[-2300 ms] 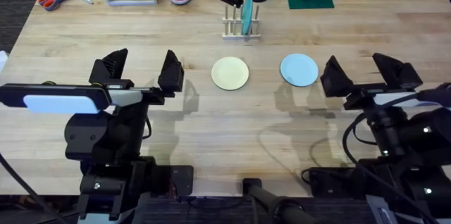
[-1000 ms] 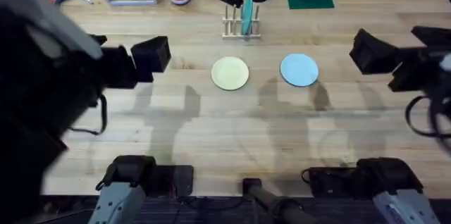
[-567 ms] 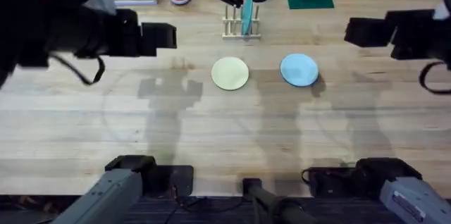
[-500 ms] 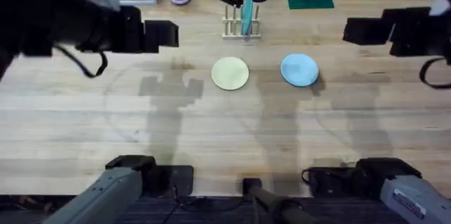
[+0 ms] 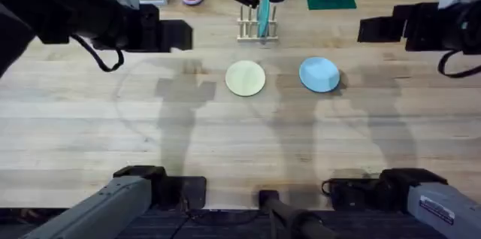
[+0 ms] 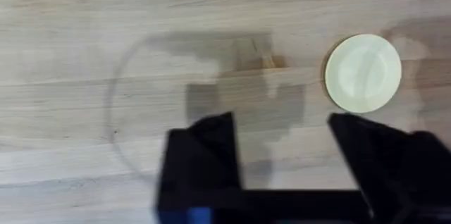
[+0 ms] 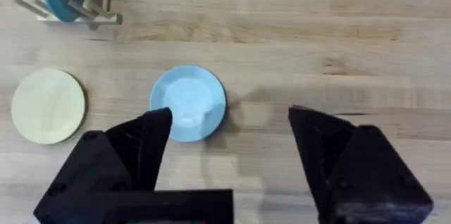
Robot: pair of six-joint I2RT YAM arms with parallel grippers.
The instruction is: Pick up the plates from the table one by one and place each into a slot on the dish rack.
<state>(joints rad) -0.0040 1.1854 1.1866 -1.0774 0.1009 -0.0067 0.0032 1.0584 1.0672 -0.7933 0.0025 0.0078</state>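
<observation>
cream plate (image 5: 246,78): flat, mid-table (image 5: 225,141)
blue plate (image 5: 319,74): flat beside it
teal plate (image 5: 264,15): upright in dish rack (image 5: 256,28)
left gripper (image 6: 282,146): fingers apart, empty
right gripper (image 7: 229,139): fingers apart, empty

The overhead camera looks down and forward over the table (image 5: 240,141), both wrist cameras down at a slant (sharing the cream plate (image 6: 363,73)).

On the light wooden plank desk (image 5: 240,141) lie a pale cream-yellow round plate (image 5: 246,78) and, well apart beside it, a light blue round plate (image 5: 319,74). Behind them the small pale wooden dish rack (image 5: 257,28) holds a teal plate (image 5: 264,15) upright. Both dark arms hang blurred at the sides.
</observation>
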